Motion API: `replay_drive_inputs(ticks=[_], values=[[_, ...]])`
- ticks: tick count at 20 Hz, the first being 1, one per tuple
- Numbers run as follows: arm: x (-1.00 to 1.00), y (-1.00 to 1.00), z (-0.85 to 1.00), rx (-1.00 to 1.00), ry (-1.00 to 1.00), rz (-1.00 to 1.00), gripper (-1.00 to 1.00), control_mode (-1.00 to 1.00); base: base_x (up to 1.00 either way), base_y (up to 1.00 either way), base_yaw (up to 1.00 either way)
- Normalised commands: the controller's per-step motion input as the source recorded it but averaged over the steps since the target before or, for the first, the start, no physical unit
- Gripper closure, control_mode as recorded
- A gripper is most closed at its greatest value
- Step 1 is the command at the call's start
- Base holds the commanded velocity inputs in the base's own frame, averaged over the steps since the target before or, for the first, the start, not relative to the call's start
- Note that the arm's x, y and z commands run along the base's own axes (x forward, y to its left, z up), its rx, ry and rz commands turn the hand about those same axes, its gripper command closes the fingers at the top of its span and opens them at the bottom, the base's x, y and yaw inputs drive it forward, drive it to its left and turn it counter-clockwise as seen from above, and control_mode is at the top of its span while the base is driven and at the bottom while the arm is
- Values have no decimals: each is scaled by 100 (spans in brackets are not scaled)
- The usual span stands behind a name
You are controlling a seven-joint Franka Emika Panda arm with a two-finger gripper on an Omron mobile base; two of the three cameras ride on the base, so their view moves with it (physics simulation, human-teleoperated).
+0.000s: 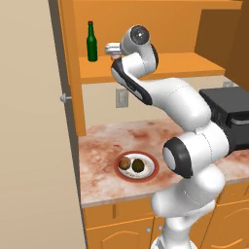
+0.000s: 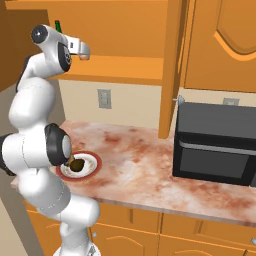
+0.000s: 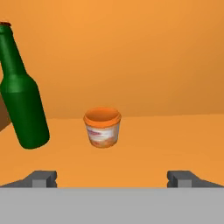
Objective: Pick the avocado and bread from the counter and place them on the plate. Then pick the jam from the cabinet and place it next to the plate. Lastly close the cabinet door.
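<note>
Jam (image 3: 102, 127) sits upright on the cabinet shelf (image 3: 144, 140), just right of the green bottle (image 3: 21, 96) in hand view, apart from it. Gripper (image 3: 113, 177) is spread wide, holding nothing, fingertips (image 3: 43, 178) short of the jar, which lies roughly centred between them but further in. Base views: the hand (image 1: 114, 48) is up at shelf level, near the bottle (image 1: 91, 43).

Lower down, plate (image 1: 136, 166) is on the counter (image 1: 99, 146) w/ avocado (image 1: 138, 165) and bread (image 1: 125, 163) both on it, side by side. So step 1 looks done.

Left, by my read: reach in, grip jam, bring it down and set it next to the plate, then shut the cabinet door (image 2: 171, 70), which stands open. Roughly halfway. Bottle is close to the jar, so there's a risk of clipping it on the way in.
</note>
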Motion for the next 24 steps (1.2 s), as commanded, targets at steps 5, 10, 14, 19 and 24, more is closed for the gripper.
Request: replay_drive_inputs(ticks=[5,10,14,19,24], values=[[72,17,-2,1,7,0,-100,-100,0,0,0],[67,0,-3,0,8,0,-100,-100,0,0,0],[54,0,-19,0,2,0,-100,-100,0,0,0],[30,2,-55,1,0,0,-100,-100,0,0,0],[25,0,-42,3,0,0,100,-100,0,0,0]])
